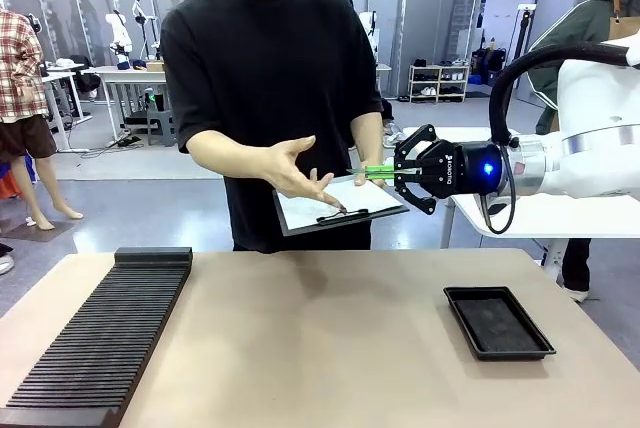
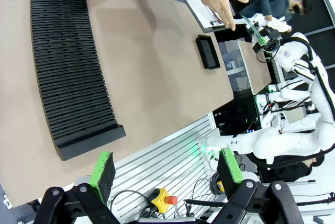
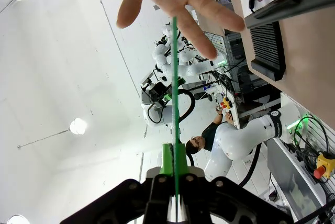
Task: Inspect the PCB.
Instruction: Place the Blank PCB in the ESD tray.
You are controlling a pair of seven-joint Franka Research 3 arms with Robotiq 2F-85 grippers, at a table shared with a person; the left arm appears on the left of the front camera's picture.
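- Nearest our front camera lies the table (image 1: 320,348), a matt tan slab. Well below the right claw (image 1: 400,174), under its wrist end, sits a shallow black rectangular tray (image 1: 498,321) with a raised rim.
- Far out past that claw's fingertips and well below them, a long black rack (image 1: 100,333) rests on the table. Its top is ribbed with closely spaced slots.
- We find the right claw drawn narrow, its green pads clamped on one end of the PCB (image 1: 375,172).
- We see this thin, flat green board edge-on. Its long axis runs level, straight out from the fingertips in line with the fingers. In the right wrist view it reads as one fine green line (image 3: 173,77).
- Just past the board's free end is the person's open hand (image 1: 295,173), palm upward and fingers spread. We cannot tell whether it touches the board.
- Just below the board, the person holds a tilted grey clipboard (image 1: 340,206) carrying white paper.
- On the left claw (image 2: 165,156) the jaws stand wide with nothing between them. The rack lies ahead of its fingertips.
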